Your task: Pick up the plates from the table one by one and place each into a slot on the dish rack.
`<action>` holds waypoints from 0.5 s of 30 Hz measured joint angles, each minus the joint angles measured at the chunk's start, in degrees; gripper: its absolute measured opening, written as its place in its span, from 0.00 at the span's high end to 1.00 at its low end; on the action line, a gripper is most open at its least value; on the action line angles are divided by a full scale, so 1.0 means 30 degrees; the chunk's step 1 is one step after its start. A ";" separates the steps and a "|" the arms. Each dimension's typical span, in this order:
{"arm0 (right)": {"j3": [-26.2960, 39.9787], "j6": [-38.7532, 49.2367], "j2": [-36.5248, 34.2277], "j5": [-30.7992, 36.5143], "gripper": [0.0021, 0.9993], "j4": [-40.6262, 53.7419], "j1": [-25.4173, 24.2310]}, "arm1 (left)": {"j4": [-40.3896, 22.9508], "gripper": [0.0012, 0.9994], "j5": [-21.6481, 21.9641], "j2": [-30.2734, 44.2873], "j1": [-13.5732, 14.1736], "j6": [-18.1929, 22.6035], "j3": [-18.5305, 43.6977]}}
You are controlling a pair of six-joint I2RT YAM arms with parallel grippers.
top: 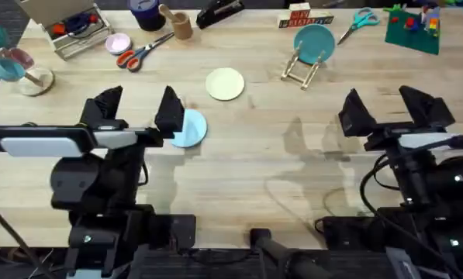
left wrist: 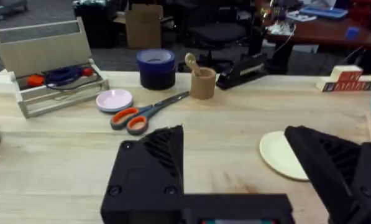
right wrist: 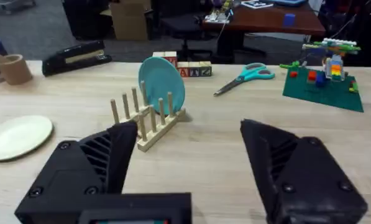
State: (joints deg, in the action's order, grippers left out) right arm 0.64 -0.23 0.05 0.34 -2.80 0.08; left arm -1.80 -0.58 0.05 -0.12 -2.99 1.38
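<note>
Teal plate fills one dish rack slot; both grippers gape empty

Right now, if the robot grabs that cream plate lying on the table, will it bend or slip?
The cream plate looks rigid, so probably no bending. It lies flat on the table, so getting fingers under its thin rim may be awkward, and it might slide.

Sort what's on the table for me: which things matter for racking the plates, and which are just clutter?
Job:
light blue plate, lying under the left gripper
cream plate, flat on the table
dish rack, teal plate already standing in it

Clutter:
orange scissors
teal scissors
pink dish
stapler
letter blocks
wooden cup
</note>
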 joint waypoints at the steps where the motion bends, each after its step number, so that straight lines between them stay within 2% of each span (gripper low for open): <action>1: 0.0087 -0.0007 0.0000 0.0000 0.00 0.0126 0.0000 | -0.0074 0.01 -0.0001 0.0000 0.0000 -0.0056 0.0212; 4: 0.0820 -0.0014 -0.0128 0.0000 0.00 0.0593 0.0000 | -0.0892 0.01 0.0064 0.0006 0.0000 -0.0180 0.1450; 7: 0.2538 -0.0064 -0.0842 -0.0001 0.00 0.1567 0.0000 | -0.2396 0.01 0.0130 0.0384 0.0000 -0.0172 0.3103; 11: 0.5432 -0.0066 -0.2584 -0.0007 0.00 0.3689 0.0000 | -0.4613 0.01 0.0257 0.2104 0.0000 -0.0166 0.5593; 15: 0.8533 -0.0071 -0.5139 -0.0066 0.00 0.7183 0.0000 | -0.7995 0.01 0.0551 0.4841 0.0000 -0.0166 0.8626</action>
State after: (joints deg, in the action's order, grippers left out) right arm 26.24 -0.44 -15.36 0.14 18.75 0.08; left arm -25.78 1.07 14.58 -0.12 -3.49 27.25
